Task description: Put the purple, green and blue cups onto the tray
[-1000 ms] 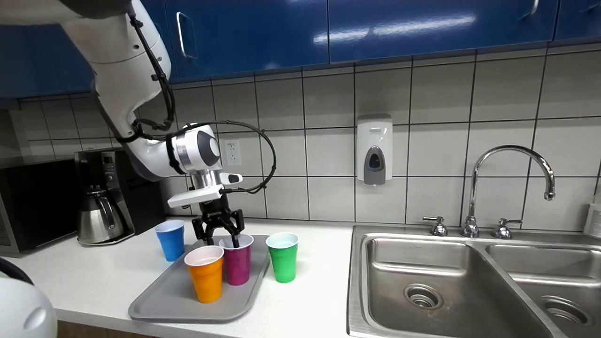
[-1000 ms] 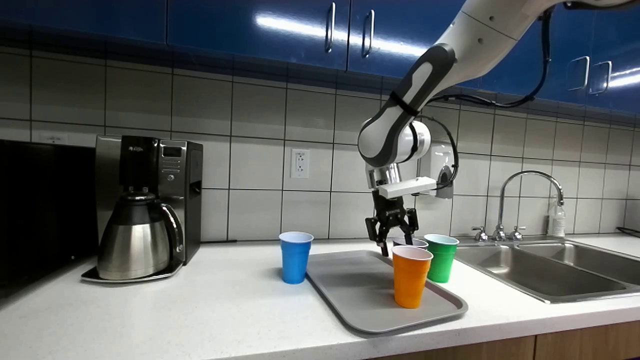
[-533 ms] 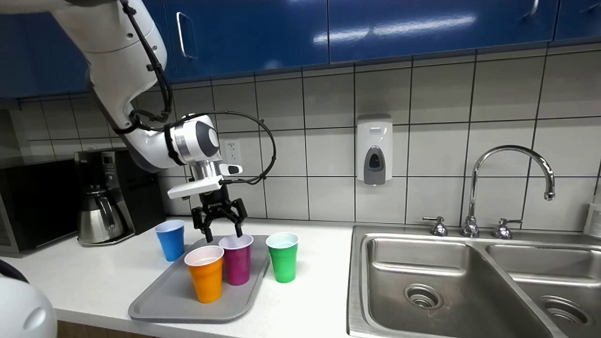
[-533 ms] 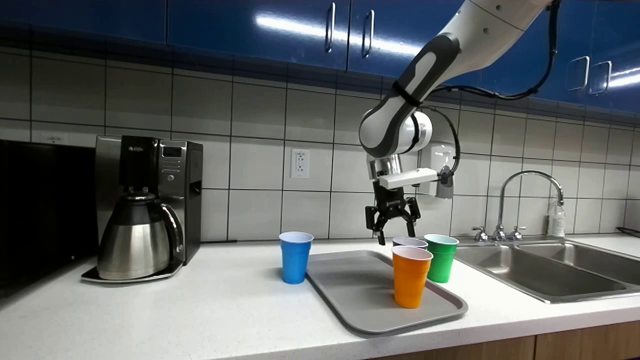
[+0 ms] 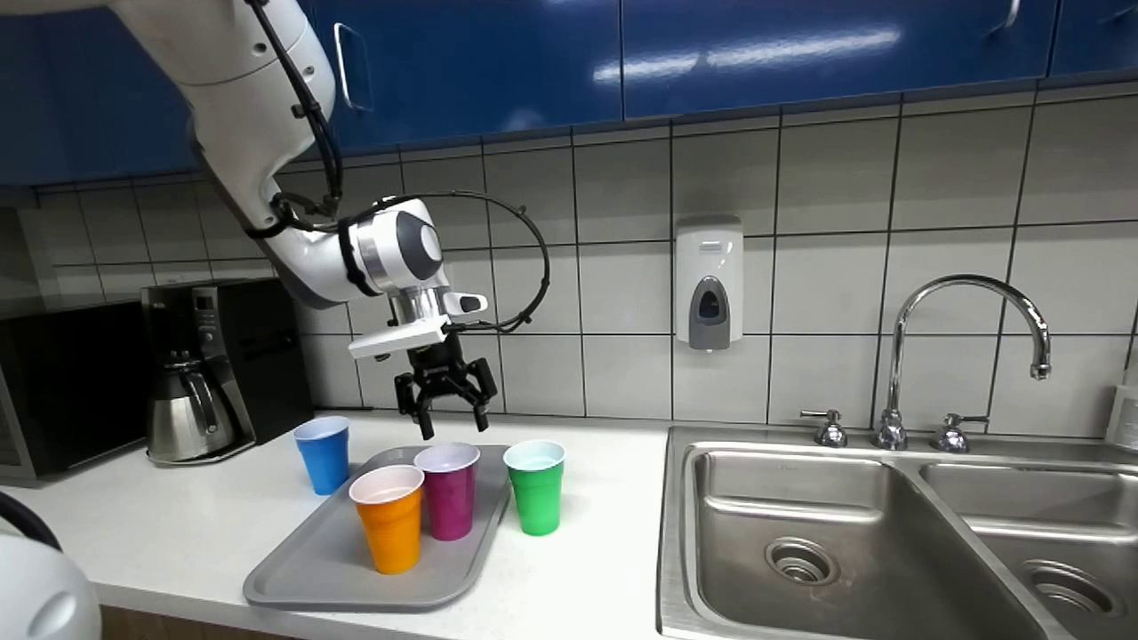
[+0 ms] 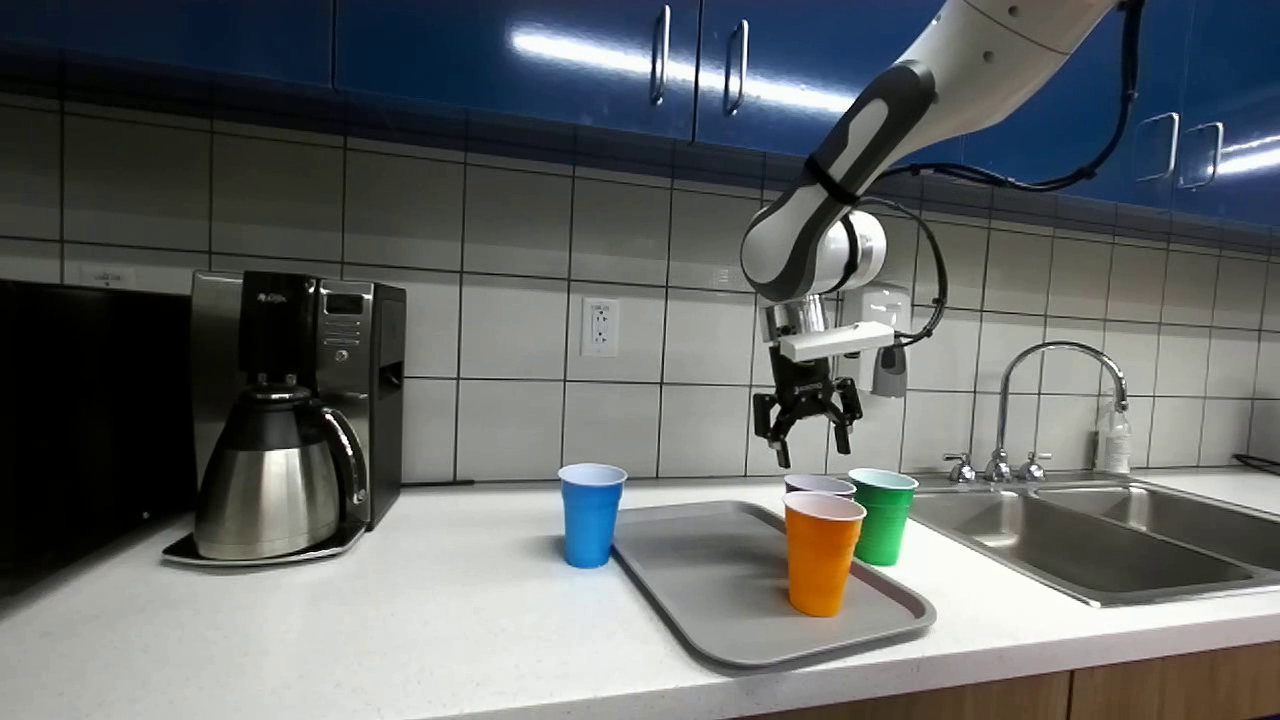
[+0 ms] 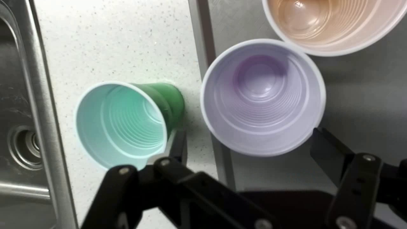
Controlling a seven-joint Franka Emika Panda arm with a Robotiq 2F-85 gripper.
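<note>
Okay, fingers [image 7: 330, 156] wide; in an exterior view gripper [image 5: 454, 428] hangs above purple cup [image 5: 450, 498] at 12 o'clock. Purple's on tray [image 5: 320, 573], orange cup [image 5: 393, 529] at its 8; green cup [image 5: 538, 498] at 3 and blue cup [image 5: 325, 464] between 9 and 10 sit on counter [image 5: 169, 524].

Purple plastic cup [image 5: 452, 494] stood upright on grey rectangular tray [image 6: 715, 570]; green plastic cup [image 5: 536, 491] and blue plastic cup [image 5: 324, 458] flanked the tray, upright.

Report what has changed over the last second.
The gripper has risen clear of the purple cup and shifted toward the sink; its open jaws hold nothing. That cup, the orange cup, green cup, blue cup and tray stayed put.
</note>
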